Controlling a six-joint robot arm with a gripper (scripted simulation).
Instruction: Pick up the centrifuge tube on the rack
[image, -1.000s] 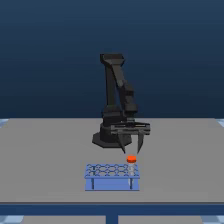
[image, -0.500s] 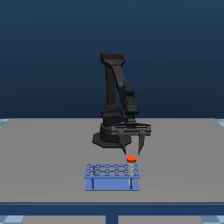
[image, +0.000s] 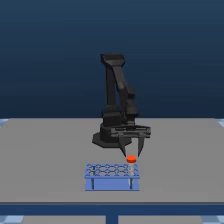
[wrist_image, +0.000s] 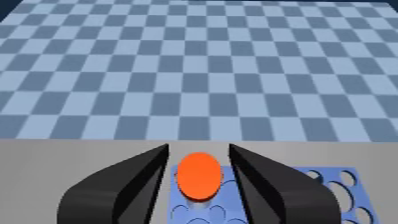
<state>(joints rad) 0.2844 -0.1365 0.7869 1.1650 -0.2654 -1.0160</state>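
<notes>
Blue rack (image: 111, 176), count one, sits on the grey table (image: 45, 160) near its front edge; round holes in a grid on top, open sides with thin legs. Hole count cannot be read reliably in the exterior view. Toward the exterior view's right end of the rack stands one centrifuge tube (image: 131, 167), upright in a hole, whitish body mostly hidden by the rack top, orange-red cap (image: 131, 159) standing proud above the grid. All other visible holes look unoccupied.

One black arm (image: 119, 100), base on the table behind the rack, reaches forward and down. One gripper (image: 131, 150), two dark fingers (image: 122, 147) pointing down, hangs directly above the tube's cap. Fingertips sit level with, or just above, the cap top in the exterior view.

Wrist view: cap (wrist_image: 199, 176) lies centred between the two fingers (wrist_image: 133, 185), with a narrow gap visible on each side; jaws spread apart, gripping nothing. Rack top (wrist_image: 333, 187) shows beneath and to one side. Checkered floor (wrist_image: 195, 65) beyond the table edge.
</notes>
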